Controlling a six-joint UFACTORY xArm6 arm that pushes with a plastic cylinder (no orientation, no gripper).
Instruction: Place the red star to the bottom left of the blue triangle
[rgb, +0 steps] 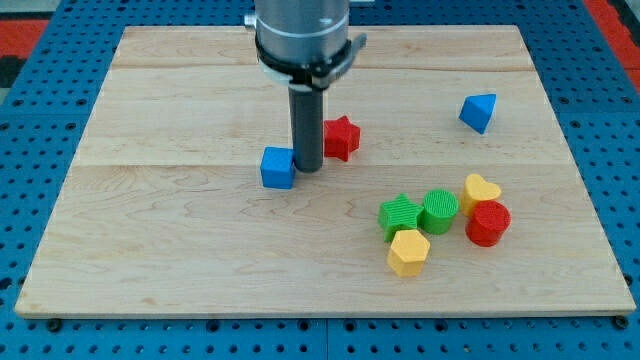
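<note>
The red star (342, 137) lies near the middle of the wooden board. The blue triangle (479, 111) lies well to its right, toward the view's upper right. My tip (308, 167) rests on the board just left of and slightly below the red star, close to it or touching it. A blue cube (278, 167) sits right beside the tip on its left.
A cluster sits at the lower right: green star (400, 215), green cylinder (439, 210), yellow heart (481, 190), red cylinder (488, 223), yellow hexagon (408, 251). The wooden board (180, 270) lies on a blue surface.
</note>
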